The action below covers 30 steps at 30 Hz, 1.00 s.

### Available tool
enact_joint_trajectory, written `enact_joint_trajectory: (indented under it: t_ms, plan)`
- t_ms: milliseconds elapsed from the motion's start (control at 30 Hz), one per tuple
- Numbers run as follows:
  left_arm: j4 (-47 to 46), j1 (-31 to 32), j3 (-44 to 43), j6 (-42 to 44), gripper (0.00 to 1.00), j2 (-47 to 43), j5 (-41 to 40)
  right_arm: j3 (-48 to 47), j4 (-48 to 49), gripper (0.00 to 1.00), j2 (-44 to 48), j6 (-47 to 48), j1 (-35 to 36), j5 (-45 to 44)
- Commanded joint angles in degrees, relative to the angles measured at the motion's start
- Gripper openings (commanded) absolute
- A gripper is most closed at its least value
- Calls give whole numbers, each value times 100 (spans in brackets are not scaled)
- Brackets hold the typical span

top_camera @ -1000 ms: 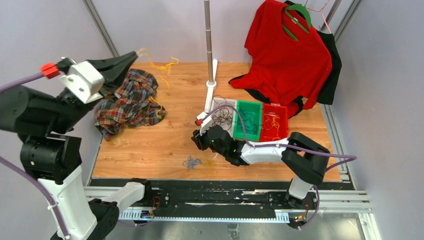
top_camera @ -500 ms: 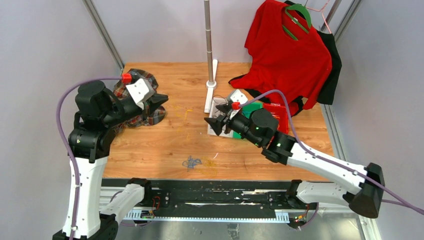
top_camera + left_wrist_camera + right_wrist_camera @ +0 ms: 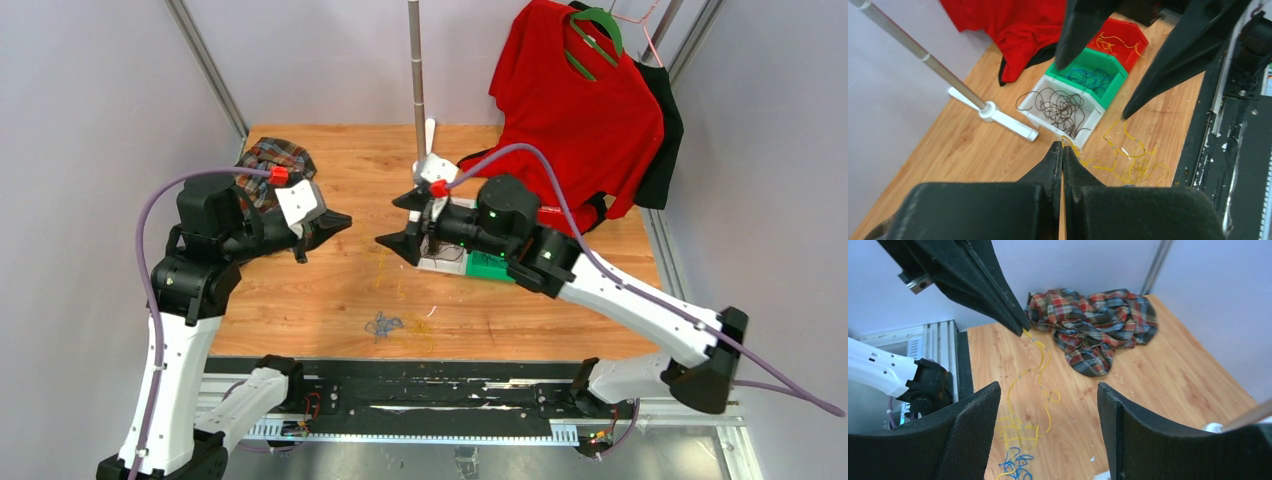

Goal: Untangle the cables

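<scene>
A yellow cable (image 3: 1040, 365) hangs from the tip of my left gripper (image 3: 345, 218), which is shut on it, and trails down to loose yellow loops (image 3: 1128, 160) on the wood. A small blue cable wad (image 3: 381, 324) lies nearer the front edge beside them. My right gripper (image 3: 393, 222) hovers open just right of the left one, facing it, with nothing between its fingers (image 3: 1133, 440). Behind it stand three bins: white (image 3: 1093, 120) with black cables, green (image 3: 1113, 90) with blue cables, red (image 3: 1140, 47) with yellow ones.
A crumpled plaid shirt (image 3: 270, 160) lies at the back left corner. A red shirt (image 3: 575, 110) on a green hanger drapes at the back right. A grey pole on a white foot (image 3: 420, 180) stands at the back middle. A black rail (image 3: 440, 385) runs along the near edge.
My left arm swung down from high at the far left to mid-table, the yellow cable still in it. My right arm rose off the table and opened its jaws.
</scene>
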<state>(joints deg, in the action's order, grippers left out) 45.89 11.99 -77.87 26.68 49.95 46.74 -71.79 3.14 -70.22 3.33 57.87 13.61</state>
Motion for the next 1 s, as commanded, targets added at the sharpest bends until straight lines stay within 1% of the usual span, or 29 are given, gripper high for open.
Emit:
enact_joint_trajectory:
  t_ms: [0,67,133,233,267,300,333,400,433,467,500,533,567,600,667,733,833,967]
  plan:
    - [143,123,31,47,0,-78,329,-536,-395,71,-707,124,-47,1092]
    - [152,150,14,-24,0,-82,365,-646,-369,71,-984,111,-47,1371]
    - [148,162,-11,-71,0,-89,391,-709,-328,67,-1167,58,-47,1483]
    - [151,172,-89,-172,0,-58,458,-743,-212,60,-1393,11,-48,1422]
    - [143,172,-115,-232,0,-33,499,-748,-158,56,-1450,-21,-54,1340]
    - [140,168,-141,-292,0,-19,536,-730,-79,48,-1488,-62,-60,1211]
    - [145,174,-153,-347,0,-6,565,-684,20,36,-1491,-130,-80,1055]
    - [153,181,-148,-424,1,12,524,-433,361,7,-1357,-330,-179,745]
    - [149,181,-123,-440,7,15,410,-230,558,1,-1237,-420,-250,588]
    - [149,179,-104,-433,20,7,243,-12,718,1,-1082,-497,-374,434]
    - [153,181,-60,-404,36,1,25,240,790,1,-939,-594,-486,260]
    - [152,179,-16,-370,46,-3,-198,410,803,1,-789,-712,-647,101]
    - [149,181,28,-326,53,-3,-501,579,777,1,-630,-808,-821,-32]
    - [149,181,60,-307,67,3,-690,759,694,0,-456,-868,-992,-231]
    - [165,181,120,-270,86,23,-967,1115,391,1,-98,-936,-1340,-848]
    - [244,180,170,-155,91,35,-1045,1456,-46,1,341,-929,-1679,-1606]
    - [315,180,285,-54,93,47,-1049,1872,-651,0,727,-863,-2158,-2943]
    - [412,174,356,74,94,116,-1040,2219,-1260,1,943,-1049,-2833,-3940]
